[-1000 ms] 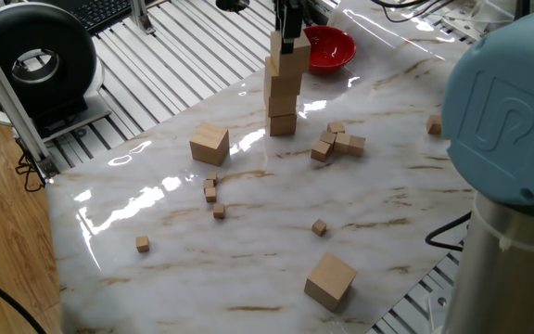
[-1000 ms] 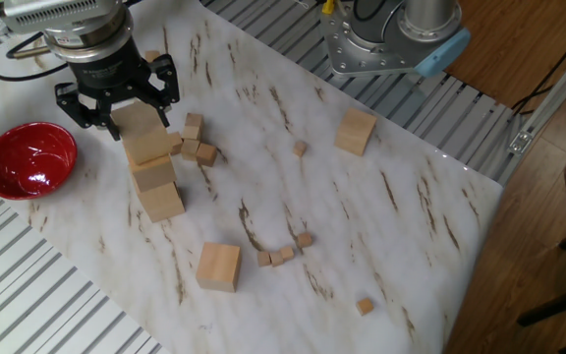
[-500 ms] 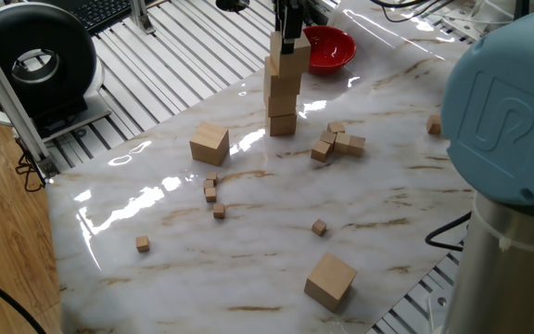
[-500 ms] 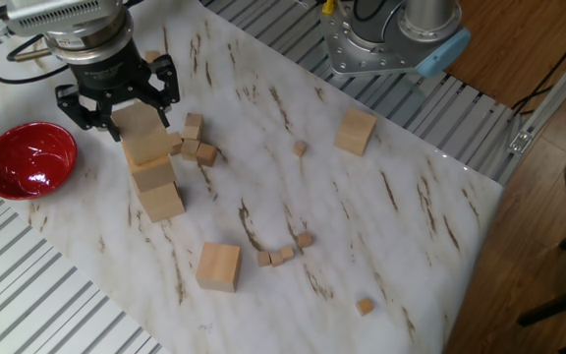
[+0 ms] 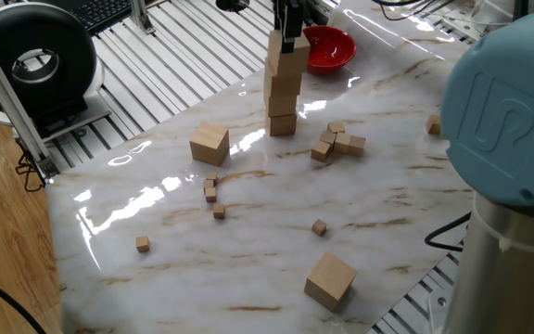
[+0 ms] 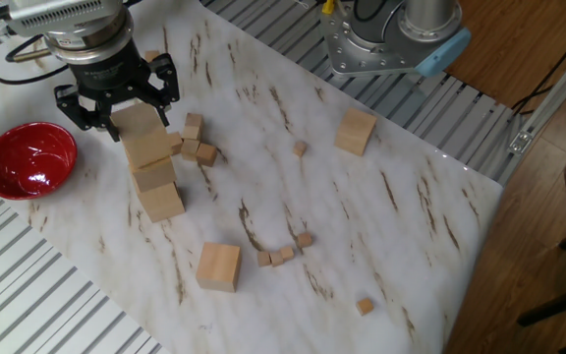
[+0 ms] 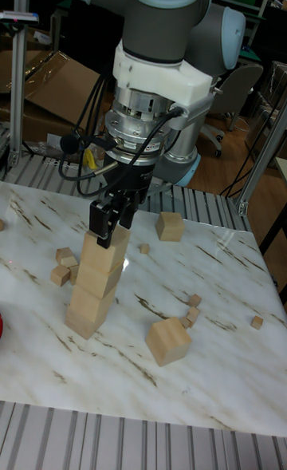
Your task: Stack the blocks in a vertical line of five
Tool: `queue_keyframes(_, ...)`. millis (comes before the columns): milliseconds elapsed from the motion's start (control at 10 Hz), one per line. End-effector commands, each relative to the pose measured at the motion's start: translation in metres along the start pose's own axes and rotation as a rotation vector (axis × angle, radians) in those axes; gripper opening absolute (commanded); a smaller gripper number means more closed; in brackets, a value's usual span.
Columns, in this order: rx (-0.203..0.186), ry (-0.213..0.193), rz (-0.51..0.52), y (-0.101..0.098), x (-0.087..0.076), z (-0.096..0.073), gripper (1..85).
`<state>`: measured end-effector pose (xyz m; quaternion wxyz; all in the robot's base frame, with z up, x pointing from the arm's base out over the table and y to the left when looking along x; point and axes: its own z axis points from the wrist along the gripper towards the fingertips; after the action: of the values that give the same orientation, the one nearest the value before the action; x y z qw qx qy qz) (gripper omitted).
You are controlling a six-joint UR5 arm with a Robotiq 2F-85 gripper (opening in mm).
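On the far left of the marble table (image 6: pixel 416 221), seen from the other fixed view, a red bowl (image 6: pixel 26 162) sits near the edge. Just right of it rises the stack (image 6: pixel 155 177) of large tan blocks, leaning a little from one layer to the next; four blocks can be counted in this view. The gripper (image 6: pixel 131 113) hangs straight over the stack, and its jaws stand on either side of the top block (image 6: pixel 138 122). In the tall fixed view the dark fingers (image 7: pixel 103 227) lie against the sides of that block, so the pincer is clamped on it while it rests on the block below.

Close beside the stack, to its right, lies a small cluster of tiny cubes (image 6: pixel 197 146). Further toward the near edge a loose large block (image 6: pixel 218 266) sits alone on the marble, well apart from the stack. Right of it three tiny cubes (image 6: pixel 283 254) lie close together in a short curved row, and one more tiny cube (image 6: pixel 301 148) lies by itself higher up. A second loose large block (image 6: pixel 356 131) stands near the far right edge of the table, close to the robot base (image 6: pixel 391 44). A last tiny cube (image 6: pixel 365 306) lies near the table's lower right corner.
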<state>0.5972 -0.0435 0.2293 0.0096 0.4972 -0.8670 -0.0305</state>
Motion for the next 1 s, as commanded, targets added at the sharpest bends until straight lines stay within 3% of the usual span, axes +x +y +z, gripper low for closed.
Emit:
queue_keyframes(0,-0.002,-0.014,-0.002,0.0008,-0.0043,-0.0021,61.3)
queue_keyframes(300,-0.002,-0.015,-0.005,0.0009,-0.0045,-0.0021,62.3)
queue_keyframes(400,0.006,-0.011,-0.031,-0.0013,-0.0032,-0.0021,67.0)
queue_keyframes(500,0.017,0.008,-0.069,-0.0050,0.0020,-0.0018,79.7)
queue_keyframes(900,0.020,0.024,-0.020,-0.0033,0.0009,-0.0020,85.0)
